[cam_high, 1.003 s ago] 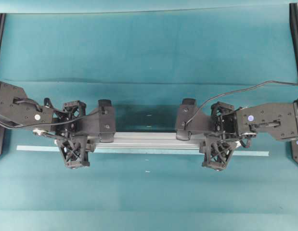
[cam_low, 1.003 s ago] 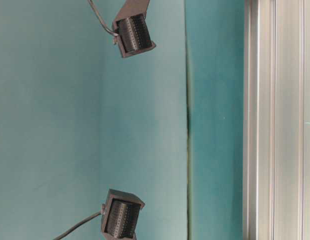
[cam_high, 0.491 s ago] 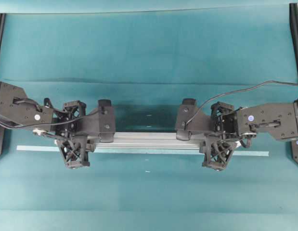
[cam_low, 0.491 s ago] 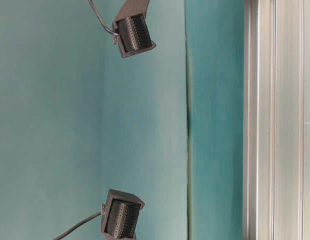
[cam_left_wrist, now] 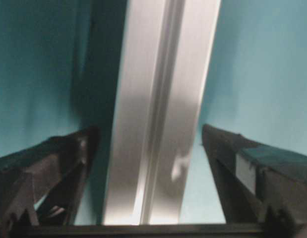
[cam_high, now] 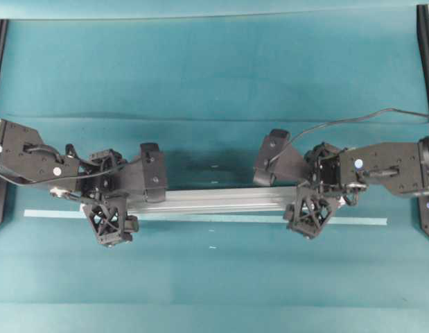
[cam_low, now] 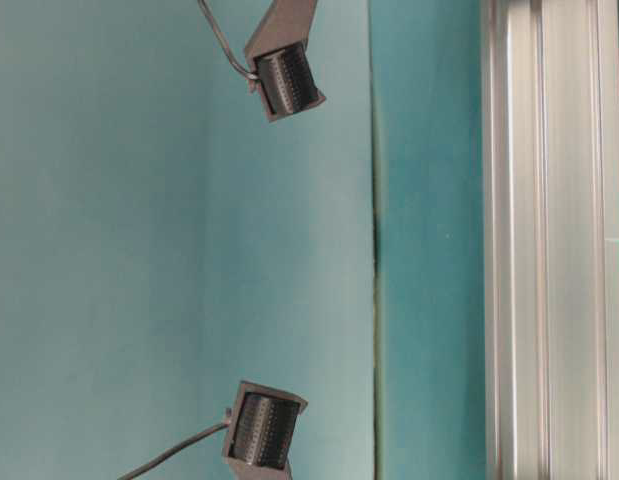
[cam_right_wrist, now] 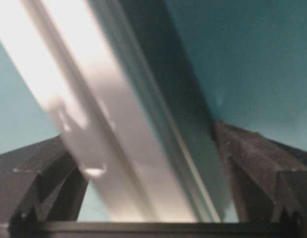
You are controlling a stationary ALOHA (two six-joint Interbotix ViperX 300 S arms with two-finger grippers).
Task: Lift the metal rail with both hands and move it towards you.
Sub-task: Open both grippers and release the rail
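Both black lattice-fingered grippers, left (cam_high: 109,198) and right (cam_high: 312,187), straddle the grooved silver aluminium rail (cam_high: 214,200) with jaws open, so lifting now risks leaving it behind.

The rail (cam_high: 221,199) is a long silver aluminium extrusion with lengthwise grooves, lying across the middle of the teal surface between my two arms, its right end tilted slightly away. My left gripper (cam_left_wrist: 148,148) and right gripper (cam_right_wrist: 148,163) each straddle one end, fingers spread on either side of it, neither pressing it.
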